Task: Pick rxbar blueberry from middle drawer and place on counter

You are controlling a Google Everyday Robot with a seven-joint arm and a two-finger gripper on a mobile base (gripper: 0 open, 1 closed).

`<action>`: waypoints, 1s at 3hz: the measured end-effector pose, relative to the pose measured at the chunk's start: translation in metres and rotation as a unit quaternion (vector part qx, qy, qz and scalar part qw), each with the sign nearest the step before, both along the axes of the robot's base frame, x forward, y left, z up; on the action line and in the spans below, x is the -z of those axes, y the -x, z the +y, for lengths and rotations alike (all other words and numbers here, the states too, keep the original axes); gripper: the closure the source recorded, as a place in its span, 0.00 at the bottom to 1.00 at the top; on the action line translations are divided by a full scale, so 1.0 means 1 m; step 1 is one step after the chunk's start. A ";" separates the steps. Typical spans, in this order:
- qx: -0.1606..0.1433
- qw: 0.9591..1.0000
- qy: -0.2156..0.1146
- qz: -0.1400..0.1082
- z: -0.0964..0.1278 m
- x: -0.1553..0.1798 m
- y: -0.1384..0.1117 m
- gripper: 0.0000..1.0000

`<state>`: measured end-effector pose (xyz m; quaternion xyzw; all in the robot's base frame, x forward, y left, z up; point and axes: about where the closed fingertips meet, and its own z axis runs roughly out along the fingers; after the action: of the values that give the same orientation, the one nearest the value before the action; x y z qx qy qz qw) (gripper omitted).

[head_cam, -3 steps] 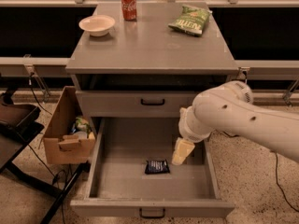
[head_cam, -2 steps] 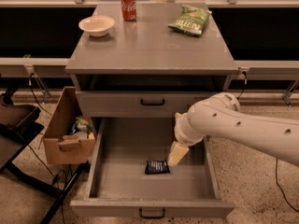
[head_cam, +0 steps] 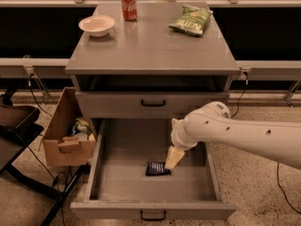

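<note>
i seem to be in a lab or office test area: a lone grey drawer cabinet [head_cam: 150, 105] on a speckled hard floor [head_cam: 256, 182], loose cables [head_cam: 36, 100], a cardboard box [head_cam: 61, 142] at left. my gripper [head_cam: 174, 157] hangs inside the open middle drawer [head_cam: 122, 182].

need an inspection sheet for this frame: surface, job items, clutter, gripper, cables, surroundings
Surface: counter, grey and flat, bearing three things toward its back.
Job's things: rxbar blueberry lies flat on the floor of the open middle drawer, near its front centre.
Clutter: bowl, red can and green chip bag on the counter.
Gripper: gripper down inside the drawer, at the bar's right edge; contact cannot be told.
Cables: one hanging at left; one on the floor at right.
Surroundings: cardboard box left of the drawer, things inside; upper drawer shut.
</note>
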<state>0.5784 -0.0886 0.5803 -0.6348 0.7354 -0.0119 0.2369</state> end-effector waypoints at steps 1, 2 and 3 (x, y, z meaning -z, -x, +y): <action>-0.009 0.999 -0.033 0.021 0.016 0.036 0.005 0.00; -0.033 0.996 -0.074 0.044 0.042 0.093 0.007 0.00; -0.083 0.990 -0.098 0.062 0.073 0.164 0.000 0.00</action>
<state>0.5788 -0.0158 0.4162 -0.6671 0.6908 0.1195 0.2519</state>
